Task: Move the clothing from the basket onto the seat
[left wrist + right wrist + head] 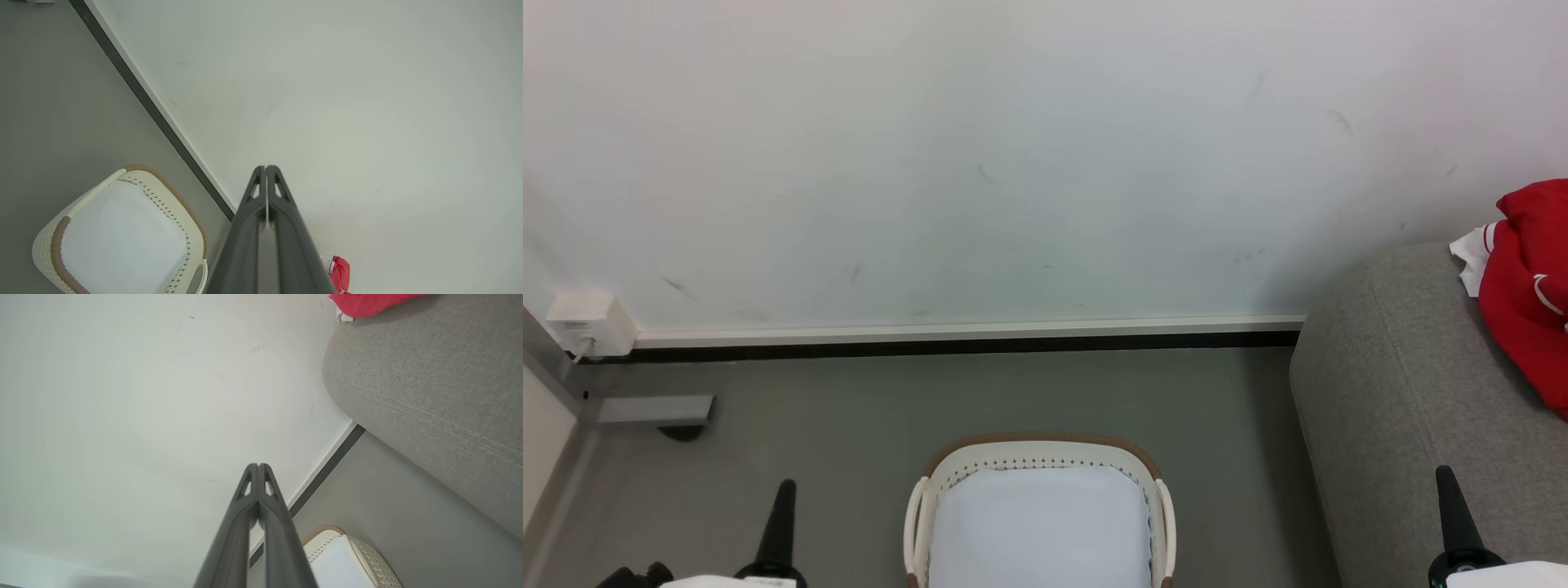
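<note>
The left gripper (266,168), two long dark fingers, was pressed closed with its tips touching and held nothing, pointing toward a pale white wall (367,102). The right gripper (258,465) was closed the same way, tips together and empty, also aimed at the wall. In the head view the two grippers sat low at the bottom corners, well apart. Between them, on the grey floor (931,400), stood the oval cream-white plastic laundry basket (1045,442) with a brown rim and small perforations. A flat plain white liner cloth (1041,523) lay inside it. To the robot's right of the basket, apart from it, stood the large grey fabric sofa (1405,408) with rounded edges. The red clothing (1531,286) with white trim lay bunched on top of the sofa, well away from the basket and both grippers. A white skirting board (964,330) ran along the foot of the wall, and a small white box (592,322) sat at its lower left.
</note>
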{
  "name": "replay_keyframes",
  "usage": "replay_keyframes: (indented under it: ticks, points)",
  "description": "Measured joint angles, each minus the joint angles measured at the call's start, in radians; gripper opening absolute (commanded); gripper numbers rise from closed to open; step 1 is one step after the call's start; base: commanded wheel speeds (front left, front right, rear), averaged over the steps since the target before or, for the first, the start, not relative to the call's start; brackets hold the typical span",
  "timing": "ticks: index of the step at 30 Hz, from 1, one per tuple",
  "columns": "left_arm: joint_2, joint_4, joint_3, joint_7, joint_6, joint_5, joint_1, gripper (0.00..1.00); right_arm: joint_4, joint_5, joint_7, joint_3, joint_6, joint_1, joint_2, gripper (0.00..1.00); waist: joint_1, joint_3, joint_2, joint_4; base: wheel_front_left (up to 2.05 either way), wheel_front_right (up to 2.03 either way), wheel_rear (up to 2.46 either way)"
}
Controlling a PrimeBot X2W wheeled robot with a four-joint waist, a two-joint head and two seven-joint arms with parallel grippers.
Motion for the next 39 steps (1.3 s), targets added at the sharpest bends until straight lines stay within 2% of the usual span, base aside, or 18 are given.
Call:
replay_keyframes:
  ticks: [39]
  points:
    - [0.003,0.008,0.024,0.087,-0.027,-0.339,-0.057,0.00,-0.022,0.324,0.087,-0.034,0.000,-0.034,-0.004,0.00,0.0000,0.005,0.0000,0.013,0.00,0.00,0.00]
